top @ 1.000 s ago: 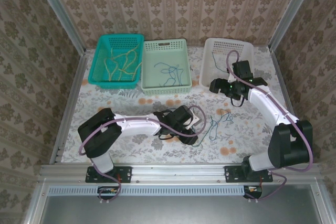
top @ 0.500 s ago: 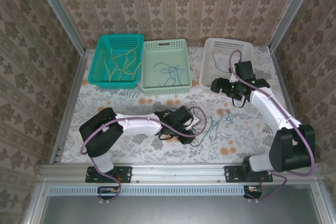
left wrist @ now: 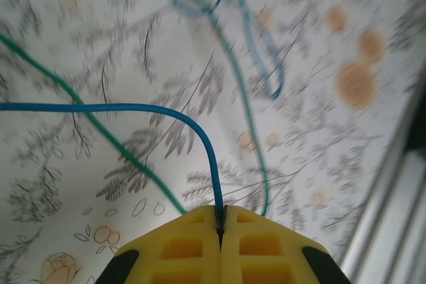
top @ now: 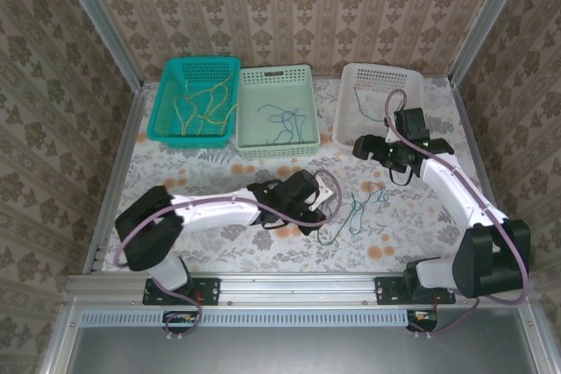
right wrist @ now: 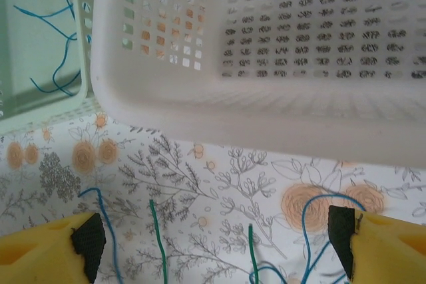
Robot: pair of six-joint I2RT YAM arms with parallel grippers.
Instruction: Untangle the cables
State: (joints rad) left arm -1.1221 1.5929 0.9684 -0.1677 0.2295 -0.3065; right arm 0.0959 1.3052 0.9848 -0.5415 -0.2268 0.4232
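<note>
Cable: blue cable (left wrist: 133, 106) clamped in left gripper (left wrist: 220, 225), six o'clock.
Basket: white basket (right wrist: 253, 114), twelve o'clock of wide-apart right gripper (right wrist: 216, 237).

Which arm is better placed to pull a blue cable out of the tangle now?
Left. The left end effector is shut on a blue cable that crosses a green cable on the table. The right end effector is open, holding nothing, by the white basket.
</note>
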